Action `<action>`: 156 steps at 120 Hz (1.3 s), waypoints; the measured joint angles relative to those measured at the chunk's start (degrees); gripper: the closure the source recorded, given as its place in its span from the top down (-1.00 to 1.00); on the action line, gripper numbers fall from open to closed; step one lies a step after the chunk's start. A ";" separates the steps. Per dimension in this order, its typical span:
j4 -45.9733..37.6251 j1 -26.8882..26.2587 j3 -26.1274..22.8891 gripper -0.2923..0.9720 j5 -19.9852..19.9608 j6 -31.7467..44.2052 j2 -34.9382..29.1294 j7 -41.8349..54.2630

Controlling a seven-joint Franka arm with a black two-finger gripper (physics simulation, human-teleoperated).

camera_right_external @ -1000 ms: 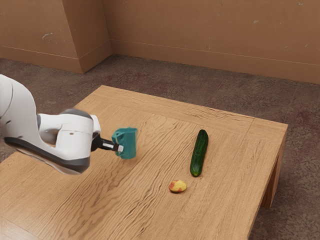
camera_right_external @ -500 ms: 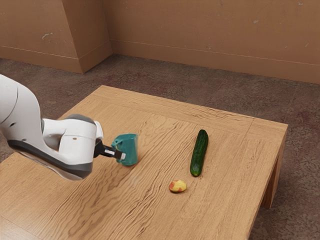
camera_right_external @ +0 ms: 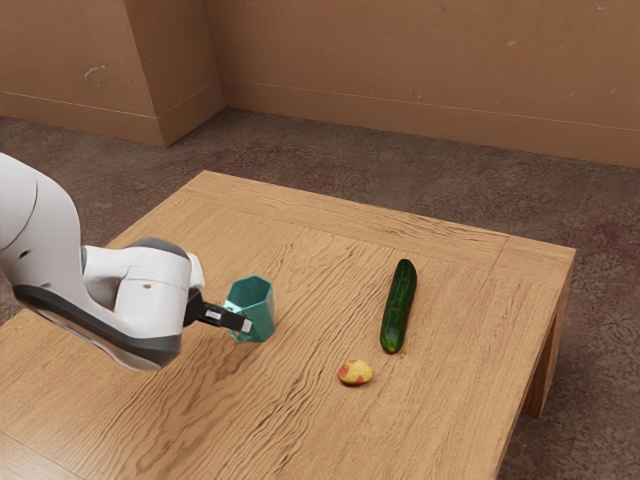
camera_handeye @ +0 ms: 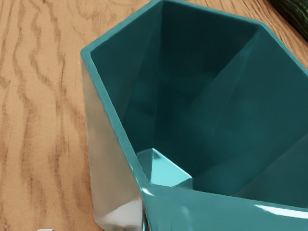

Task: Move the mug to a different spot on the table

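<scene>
A teal faceted mug sits low over the wooden table, left of the middle, with its mouth turned up toward the arm. My gripper is shut on the mug's rim on the side nearest the arm. Whether its base touches the wood I cannot tell. In the wrist view the mug's open mouth and dark inside lie just under my hand, with the table's grain beside it.
A green cucumber lies to the exterior view's right of the mug, and its tip shows past the mug's rim in the wrist view. A small yellow-red fruit lies nearer the front. The table's right edge drops to a carpeted floor.
My hand has come down toward the table with the mug. The mug has turned, so its mouth now faces up toward the camera instead of its side wall.
</scene>
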 joint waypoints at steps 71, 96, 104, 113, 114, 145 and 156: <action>-2.58 -0.02 0.00 0.52 2.94 0.17 -10.70 0.20; 13.52 -0.19 3.31 0.53 46.70 -11.10 -15.16 -1.78; 22.23 1.08 4.20 0.53 67.49 -22.55 -15.33 -8.91; 28.85 1.09 4.36 0.54 82.35 -36.31 -15.19 -18.90; 29.23 1.00 4.37 0.54 83.52 -37.61 -15.17 -19.97; 37.84 0.09 4.56 0.54 98.39 -62.82 -15.23 -46.43; 39.68 0.35 4.55 0.54 99.59 -67.31 -15.07 -53.42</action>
